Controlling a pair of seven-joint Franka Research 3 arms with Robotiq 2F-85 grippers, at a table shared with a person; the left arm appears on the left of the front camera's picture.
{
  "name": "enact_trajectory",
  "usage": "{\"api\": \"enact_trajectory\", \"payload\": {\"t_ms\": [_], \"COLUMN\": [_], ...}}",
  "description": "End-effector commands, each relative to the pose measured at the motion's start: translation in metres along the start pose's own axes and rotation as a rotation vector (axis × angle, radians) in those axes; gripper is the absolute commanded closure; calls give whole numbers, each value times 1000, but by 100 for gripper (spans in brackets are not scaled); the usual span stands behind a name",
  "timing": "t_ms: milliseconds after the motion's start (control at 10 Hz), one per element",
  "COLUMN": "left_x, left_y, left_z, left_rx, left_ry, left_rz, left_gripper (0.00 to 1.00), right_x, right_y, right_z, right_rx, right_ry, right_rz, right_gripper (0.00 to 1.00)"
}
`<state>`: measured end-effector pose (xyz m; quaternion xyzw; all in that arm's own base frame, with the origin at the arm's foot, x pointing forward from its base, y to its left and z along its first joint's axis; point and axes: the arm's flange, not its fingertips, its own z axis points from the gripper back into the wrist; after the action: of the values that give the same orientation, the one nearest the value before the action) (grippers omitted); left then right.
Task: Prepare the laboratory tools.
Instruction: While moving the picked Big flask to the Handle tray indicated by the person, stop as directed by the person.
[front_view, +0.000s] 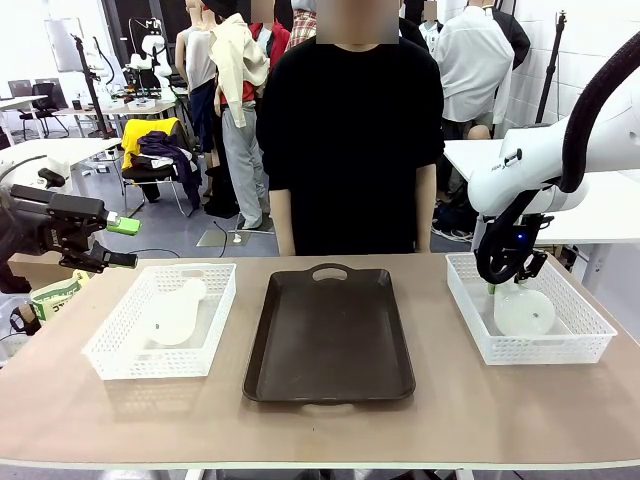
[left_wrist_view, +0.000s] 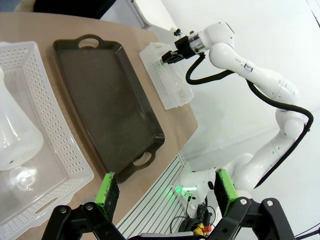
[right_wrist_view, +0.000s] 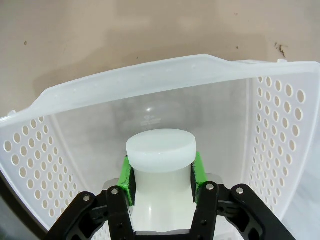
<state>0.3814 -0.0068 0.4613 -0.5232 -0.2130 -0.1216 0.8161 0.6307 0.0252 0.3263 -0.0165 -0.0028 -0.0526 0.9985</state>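
Seemingly frosted-white flasks (front_view: 175, 318) (front_view: 524, 312), white perforated baskets (front_view: 150, 366) (front_view: 545, 350), dark brown tray (front_view: 330, 340)

Camera setup
Front: across the table (front_view: 520, 420) toward the person (front_view: 350, 130). Left wrist: obliquely over the same tray (left_wrist_view: 105, 95). Right wrist: close inside a basket (right_wrist_view: 280, 125)

In the right wrist view, the right gripper (right_wrist_view: 161, 176) hides the right flask (right_wrist_view: 160, 147) below its neck (the cap is plain). The left flask (left_wrist_view: 15, 135) is cut by the left wrist view's edge, its neck seemingly beyond.
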Motion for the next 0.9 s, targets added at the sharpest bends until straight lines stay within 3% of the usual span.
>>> {"api": "enact_trajectory", "payload": {"t_ms": [0, 500, 800], "left_x": [1, 1, 1], "left_y": [0, 0, 0], "left_z": [1, 1, 1], "left_rx": [-17, -17, -17], "left_ry": [-8, -8, -8], "left_rz": [0, 0, 0], "left_gripper": [0, 0, 0], "right_x": [0, 0, -9], "right_y": [1, 0, -11], "right_z": [0, 0, 26], "right_rx": [4, 0, -2], "right_ry": [-2, 0, 17], "right_rz": [7, 0, -12], "right_gripper": [100, 100, 100]}}
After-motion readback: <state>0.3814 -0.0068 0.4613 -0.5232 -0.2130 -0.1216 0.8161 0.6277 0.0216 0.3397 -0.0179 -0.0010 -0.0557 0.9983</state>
